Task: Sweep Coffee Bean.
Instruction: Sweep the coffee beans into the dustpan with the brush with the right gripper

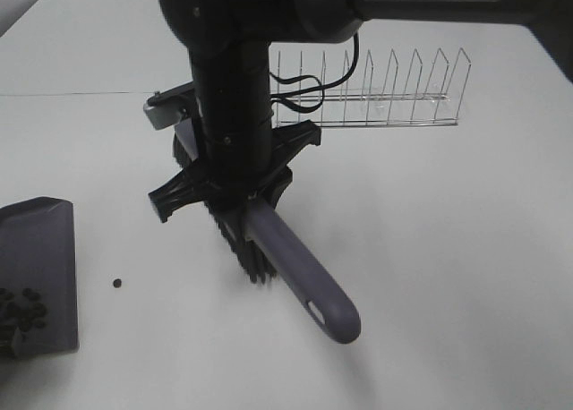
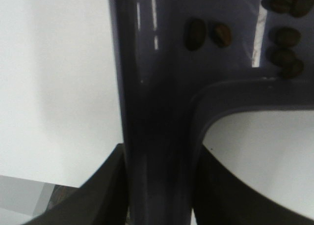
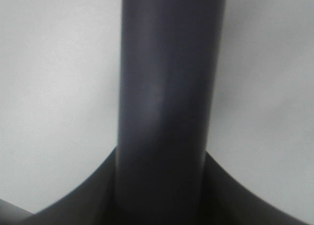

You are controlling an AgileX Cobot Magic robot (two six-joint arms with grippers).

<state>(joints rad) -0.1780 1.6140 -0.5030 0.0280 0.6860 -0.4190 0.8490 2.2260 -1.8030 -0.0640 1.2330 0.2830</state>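
Mid-sweep: right claw (image 1: 235, 200) clamped on brush (image 1: 295, 271), left claw (image 2: 157, 185) clamped on dustpan (image 1: 40, 249); next, push stray coffee bean (image 1: 116, 283) into dustpan.

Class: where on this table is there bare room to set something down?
Bare: the wide stretch right of the brush, in front of the wire rack. Crowded: the left, with the dustpan, its beans and one stray bean.
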